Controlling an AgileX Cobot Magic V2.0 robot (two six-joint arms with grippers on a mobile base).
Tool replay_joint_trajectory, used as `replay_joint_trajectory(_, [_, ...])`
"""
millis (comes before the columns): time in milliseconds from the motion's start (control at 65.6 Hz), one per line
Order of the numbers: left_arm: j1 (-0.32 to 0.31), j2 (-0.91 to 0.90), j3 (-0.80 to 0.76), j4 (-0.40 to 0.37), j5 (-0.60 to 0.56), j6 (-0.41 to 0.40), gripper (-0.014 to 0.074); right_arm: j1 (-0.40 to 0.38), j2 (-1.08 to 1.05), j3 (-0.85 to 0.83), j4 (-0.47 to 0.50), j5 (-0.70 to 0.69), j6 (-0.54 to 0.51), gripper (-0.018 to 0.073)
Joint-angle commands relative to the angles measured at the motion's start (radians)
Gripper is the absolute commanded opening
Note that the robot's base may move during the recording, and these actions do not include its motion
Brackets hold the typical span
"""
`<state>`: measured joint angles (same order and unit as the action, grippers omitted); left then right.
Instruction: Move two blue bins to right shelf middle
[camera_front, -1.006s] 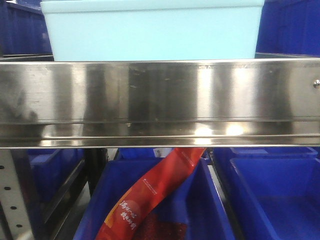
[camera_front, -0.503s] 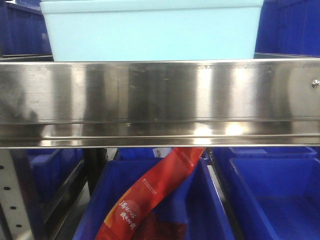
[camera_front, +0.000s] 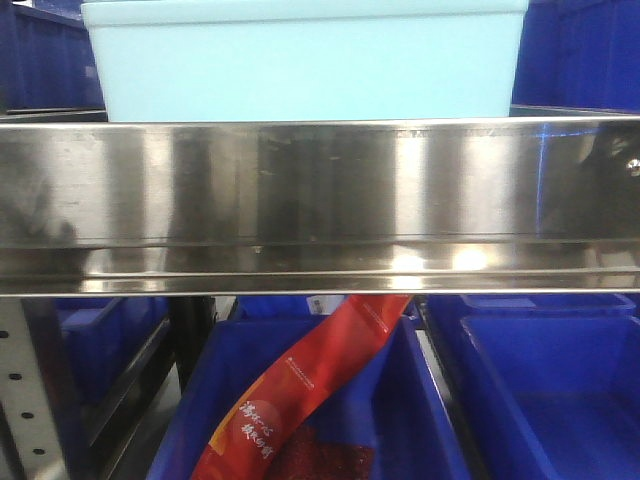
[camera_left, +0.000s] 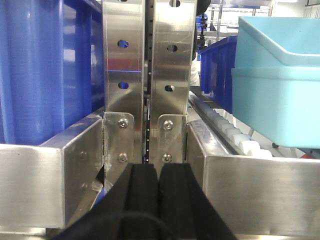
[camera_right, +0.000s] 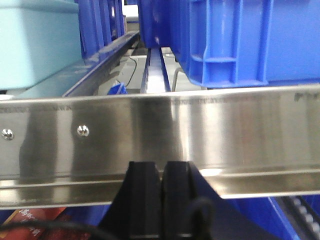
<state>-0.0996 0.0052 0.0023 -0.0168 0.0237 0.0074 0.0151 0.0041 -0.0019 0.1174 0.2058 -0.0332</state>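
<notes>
Bins: rigid, light, best taken by the rim

Blue bin (camera_right: 235, 40) sitting on the shelf level above the steel rail (camera_right: 160, 135) in the right wrist view, its ribbed corner and moulded lip facing the camera. More blue bins (camera_front: 540, 390) on the lower level in the front view, one (camera_front: 400, 420) holding a red packet (camera_front: 300, 390). Pale bin (camera_front: 300, 60) on the upper level, not part of the job.

Hard moulded plastic, so probably stiff enough to lift from one edge without sagging, and light if empty; contents of the upper one hidden. Smooth walls likely slippery, so better pinched over the thick top lip or at the ribbed corner than pressed flat against a side.

Left gripper (camera_left: 159, 200) clenched, pads together, grasping nothing, facing the steel posts (camera_left: 145, 75) between shelves. Right gripper (camera_right: 161, 200) likewise pressed closed and empty, just below the rail, short of the bin.
</notes>
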Motion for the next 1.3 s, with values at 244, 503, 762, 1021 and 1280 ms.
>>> replay_joint_trajectory(244, [0.001, -0.005, -0.002, -0.001, -0.018, 0.001, -0.0111, -0.005, -0.004, 0.002, -0.045, -0.120, -0.008, -0.0162])
replay_joint_trajectory(503, [0.001, -0.005, -0.002, -0.001, -0.018, 0.001, -0.0111, -0.005, -0.004, 0.002, -0.045, -0.111, -0.008, -0.0162])
replay_joint_trajectory(762, [0.001, -0.005, -0.002, -0.001, -0.018, 0.001, -0.0111, -0.005, -0.004, 0.002, -0.045, -0.111, -0.008, -0.0162])
replay_joint_trajectory(1021, [0.001, -0.005, -0.002, -0.001, -0.018, 0.001, -0.0111, -0.005, -0.004, 0.002, -0.045, -0.111, -0.008, -0.0162])
replay_joint_trajectory(1280, [0.001, -0.005, -0.002, -0.001, -0.018, 0.001, -0.0111, -0.005, -0.004, 0.002, -0.045, -0.111, -0.008, -0.0162])
